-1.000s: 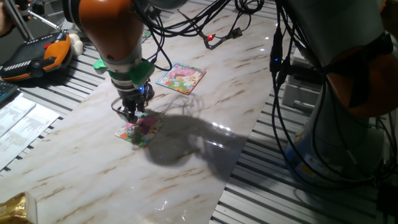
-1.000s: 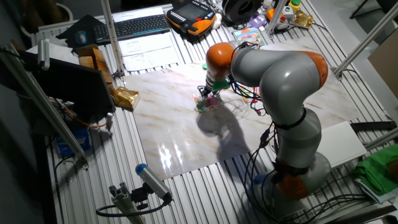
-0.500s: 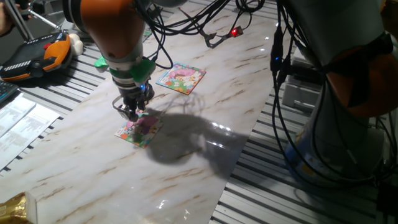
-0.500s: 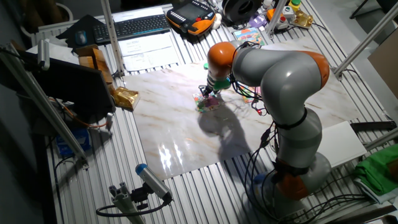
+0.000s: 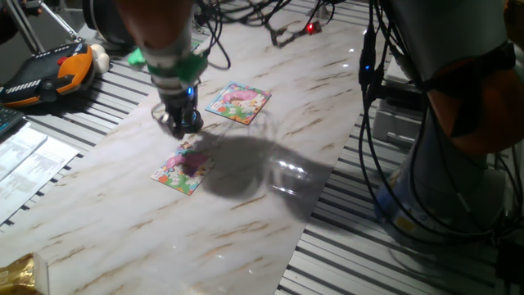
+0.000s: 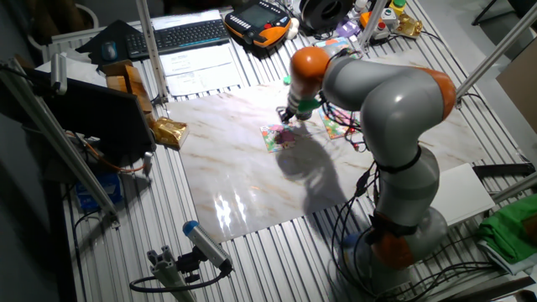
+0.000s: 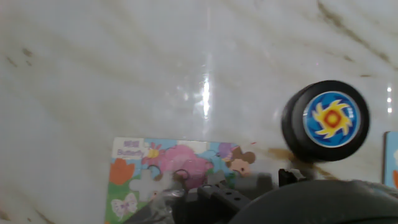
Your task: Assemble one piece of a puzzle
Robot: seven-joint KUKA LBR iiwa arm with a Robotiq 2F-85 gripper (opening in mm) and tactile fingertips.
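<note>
My gripper (image 5: 182, 124) hangs a little above the marble table, just beyond the far edge of the near puzzle board (image 5: 182, 170), clear of it. The fixed views are too blurred to show the jaw gap. In the hand view the board (image 7: 168, 165) lies at the bottom left, with a pale piece-shaped gap (image 7: 144, 185) in it. Dark gripper parts (image 7: 217, 196) cover the board's lower edge. A loose piece with a brown-haired face sticks out over the board's edge. The board also shows in the other fixed view (image 6: 278, 137), below the gripper (image 6: 286, 117).
A second puzzle board (image 5: 238, 102) lies farther back on the table. A black round disc with a blue and yellow face (image 7: 325, 121) sits right of the near board. An orange teach pendant (image 5: 49, 74) and cables (image 5: 278, 33) lie off the marble top.
The gripper has lifted off the near board and moved back, away from it, towards the far side of the table. The board has stayed in place.
</note>
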